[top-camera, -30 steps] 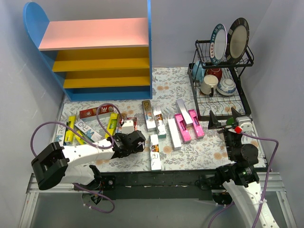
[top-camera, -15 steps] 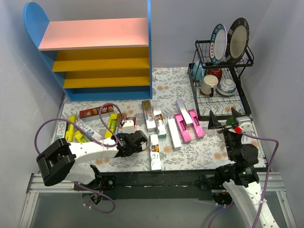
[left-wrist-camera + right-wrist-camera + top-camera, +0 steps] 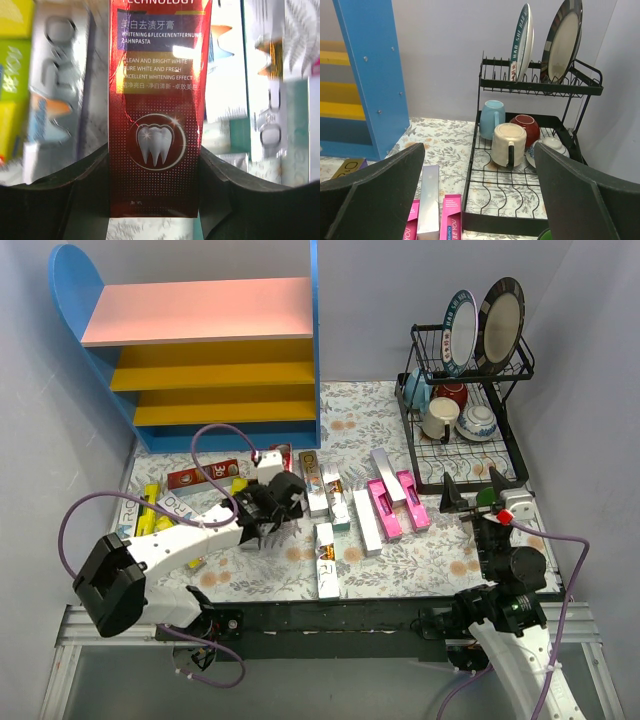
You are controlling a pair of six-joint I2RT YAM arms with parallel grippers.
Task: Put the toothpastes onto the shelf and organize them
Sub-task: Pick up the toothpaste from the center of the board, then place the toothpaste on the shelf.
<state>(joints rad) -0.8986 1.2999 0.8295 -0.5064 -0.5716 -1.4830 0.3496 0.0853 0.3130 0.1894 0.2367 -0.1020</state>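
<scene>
My left gripper [image 3: 270, 508] hangs over the left middle of the floral mat, shut on a dark red toothpaste box [image 3: 157, 100] with a white tooth logo. The box runs lengthwise between both fingers [image 3: 95, 175]. Several other toothpastes lie flat on the mat: a dark red one [image 3: 200, 476], yellow ones [image 3: 150, 515], silver ones [image 3: 314, 485] and pink ones [image 3: 383, 508]. The shelf [image 3: 200, 312], with blue sides, a pink top and yellow boards, stands at the back left with nothing showing on its boards. My right gripper [image 3: 475, 490] is open and holds nothing, near the front of the dish rack.
A black wire dish rack [image 3: 505, 445] with plates, mugs and bowls fills the back right; the right wrist view shows it [image 3: 520, 85] just ahead. Pink and silver boxes [image 3: 429, 200] lie left of it. Grey walls close in both sides.
My left gripper closed on the dark red box and carried it off the mat, away from the arm bases toward the shelf. The right arm has not moved.
</scene>
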